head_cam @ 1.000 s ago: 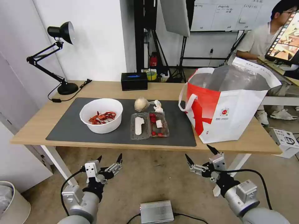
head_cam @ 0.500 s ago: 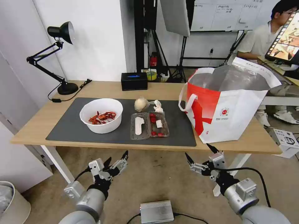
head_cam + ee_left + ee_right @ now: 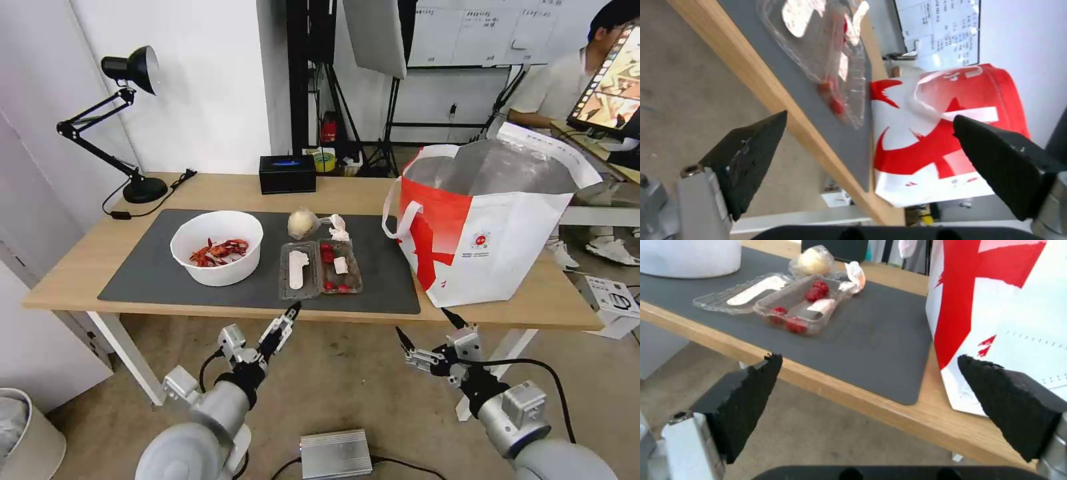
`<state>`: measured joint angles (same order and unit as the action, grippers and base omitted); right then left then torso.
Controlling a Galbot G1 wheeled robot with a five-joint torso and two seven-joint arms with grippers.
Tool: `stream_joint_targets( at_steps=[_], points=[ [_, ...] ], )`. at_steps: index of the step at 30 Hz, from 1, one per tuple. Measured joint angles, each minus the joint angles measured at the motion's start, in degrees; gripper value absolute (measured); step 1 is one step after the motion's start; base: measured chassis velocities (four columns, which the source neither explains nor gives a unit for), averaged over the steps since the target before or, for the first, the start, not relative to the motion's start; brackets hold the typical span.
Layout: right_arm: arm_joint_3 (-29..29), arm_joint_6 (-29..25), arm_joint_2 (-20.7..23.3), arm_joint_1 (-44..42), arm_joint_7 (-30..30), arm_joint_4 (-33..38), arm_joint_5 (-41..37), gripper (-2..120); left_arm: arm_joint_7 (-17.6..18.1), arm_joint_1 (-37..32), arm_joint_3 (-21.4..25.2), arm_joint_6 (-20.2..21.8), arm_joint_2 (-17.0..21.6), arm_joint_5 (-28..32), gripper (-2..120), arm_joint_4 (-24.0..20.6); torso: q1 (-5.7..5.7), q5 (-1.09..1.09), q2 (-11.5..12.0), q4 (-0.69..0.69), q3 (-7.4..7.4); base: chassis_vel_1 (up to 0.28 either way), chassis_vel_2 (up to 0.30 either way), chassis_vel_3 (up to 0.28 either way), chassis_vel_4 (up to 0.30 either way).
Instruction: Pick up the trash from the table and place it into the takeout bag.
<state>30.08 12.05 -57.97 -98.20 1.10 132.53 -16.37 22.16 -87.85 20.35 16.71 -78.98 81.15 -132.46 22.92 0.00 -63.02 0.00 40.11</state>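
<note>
Trash sits untouched on the counter (image 3: 200, 190). Your left claw (image 3: 285, 326), spread wide and holding nothing, is just in front of the clear tray (image 3: 320, 268). Lift it over the edge, then come down slowly.

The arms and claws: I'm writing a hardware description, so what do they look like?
Both arms are rounded silver-grey metal with black joint collars and looping black cables. The left claw and right claw each have silver bracket bases carrying two black, pointed triangular fingers; the right ones look rough-textured.
</note>
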Motion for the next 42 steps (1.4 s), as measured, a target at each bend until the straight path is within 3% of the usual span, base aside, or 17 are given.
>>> stream_joint_targets(
  at_steps=[32,42],
  points=[
    [-2.2,1.3,0.5,2.7,0.6,-1.5,-0.8,100,4.7,4.0,1.5,-0.9,-0.5,1.8,100,1.3,0.0,0.0,0.0,0.0,-0.01,0.0,0.0,0.0,0.0],
    [-2.5,1.7,0.8,3.3,0.9,-2.1,-1.3,100,7.1,6.9,0.5,-0.8,-0.7,1.7,100,3.5,0.0,0.0,0.0,0.0,0.0,0.0,0.0,0.0,0.0]
  ],
)
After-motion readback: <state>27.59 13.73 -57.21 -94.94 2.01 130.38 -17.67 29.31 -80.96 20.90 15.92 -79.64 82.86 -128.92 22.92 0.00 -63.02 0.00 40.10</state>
